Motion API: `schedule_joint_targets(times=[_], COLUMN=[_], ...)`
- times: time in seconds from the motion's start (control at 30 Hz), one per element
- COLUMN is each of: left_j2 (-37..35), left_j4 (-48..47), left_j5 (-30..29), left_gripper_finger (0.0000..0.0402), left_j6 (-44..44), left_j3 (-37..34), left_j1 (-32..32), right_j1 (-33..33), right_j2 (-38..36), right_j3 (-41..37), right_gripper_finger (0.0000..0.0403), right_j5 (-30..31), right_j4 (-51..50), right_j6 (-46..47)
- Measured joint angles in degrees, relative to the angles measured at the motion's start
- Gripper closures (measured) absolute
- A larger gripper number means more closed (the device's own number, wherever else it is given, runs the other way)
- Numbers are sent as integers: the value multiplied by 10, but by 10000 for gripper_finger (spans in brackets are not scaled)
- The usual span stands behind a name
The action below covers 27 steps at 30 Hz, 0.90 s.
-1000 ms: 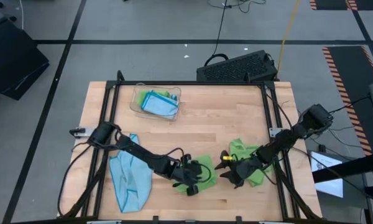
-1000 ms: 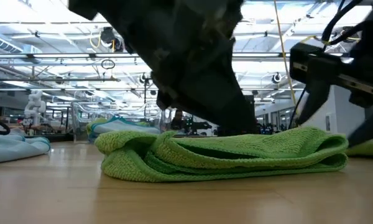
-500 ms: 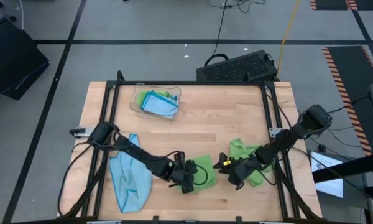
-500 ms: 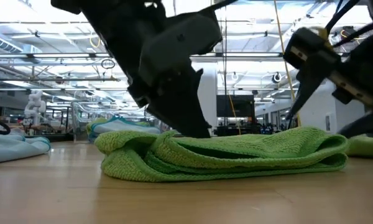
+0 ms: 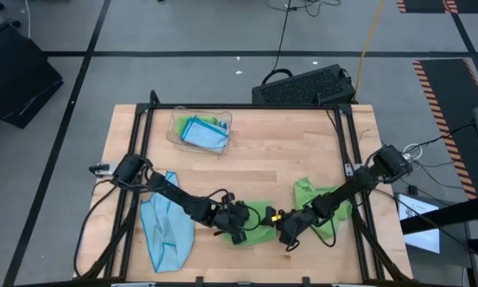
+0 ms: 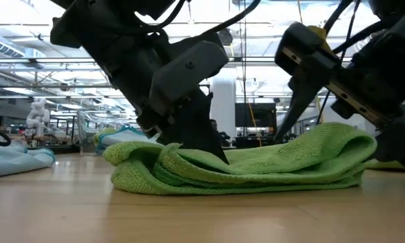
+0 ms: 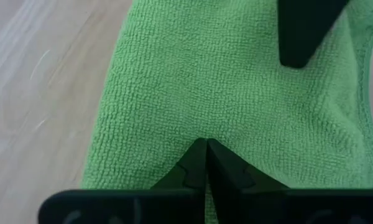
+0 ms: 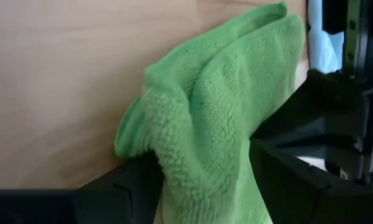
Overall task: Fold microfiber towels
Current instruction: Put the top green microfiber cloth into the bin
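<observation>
A lime green microfiber towel [image 5: 257,214] lies folded near the table's front middle. My left gripper [image 5: 243,226] is shut, and its tips [image 7: 206,144] stand on the towel's top. My right gripper [image 5: 285,237] is open at the towel's right end [image 6: 344,138], with one finger on either side of it. One of its fingers [image 7: 304,31] also shows in the left wrist view. A second green towel [image 5: 309,191] lies under the right arm. A light blue towel [image 5: 163,227] lies at the front left. My left gripper presses its shut fingertips [image 6: 214,152] down on the towel's upper layer [image 7: 174,118], left of the middle. The fingers slant down from the table's left. Whether any cloth is caught between the tips, I cannot tell. My right gripper [image 8: 202,180] stands astride the towel's thick folded right end [image 8: 205,124], coming from the table's right. The bunched cloth lies against the inner sides of both fingers [image 8: 133,183]. That end stands raised, while the towel's other parts rest on the table.
A clear tray [image 5: 175,131] with blue cloths stands at the far left. Black frame rails [image 5: 135,143] run along both sides of the table. A dark case [image 5: 303,84] lies beyond the far edge. Bare wood shows in the table's middle and far right.
My left gripper has sunk onto the green towel, whose left part has kept its shape. My right gripper has rolled and moved toward the table's left and near edge, reaching the towel's right end. That end has risen from lying flat.
</observation>
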Motion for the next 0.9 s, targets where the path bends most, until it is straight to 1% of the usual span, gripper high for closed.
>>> schedule_joint_targets(times=[0.13,0.23,0.3,0.4,0.5,0.53,0.57,0.63,0.73,0.83,0.9], left_j2=[0,0,1,2,-16,-26,-36,-64,-95,-100,-100], left_j4=[11,13,18,29,0,-13,-24,-31,-5,20,24], left_j5=[0,-1,-1,-1,14,13,3,-23,-79,-138,-168], left_gripper_finger=[395,398,392,378,371,370,371,371,365,344,320], left_j6=[12,25,31,43,57,57,57,63,96,140,157], left_j3=[-8,-9,-9,-9,-5,-5,-5,-6,-3,-4,-4], left_j1=[0,0,0,1,-2,-5,-11,-23,-44,-66,-81], right_j1=[-7,-15,-21,-23,-27,-29,-32,-38,-48,-66,-82], right_j2=[13,15,15,16,14,11,8,-1,-23,-52,-69], right_j3=[0,-1,-1,-1,-2,-2,-2,-4,-6,-3,-3], right_gripper_finger=[180,207,240,303,373,387,392,388,387,396,397], right_j5=[-15,-44,-58,-73,-72,-68,-67,-70,-84,-95,-95], right_j4=[24,24,25,29,33,35,38,41,47,60,55], right_j6=[2,23,46,79,113,131,154,199,245,301,350])
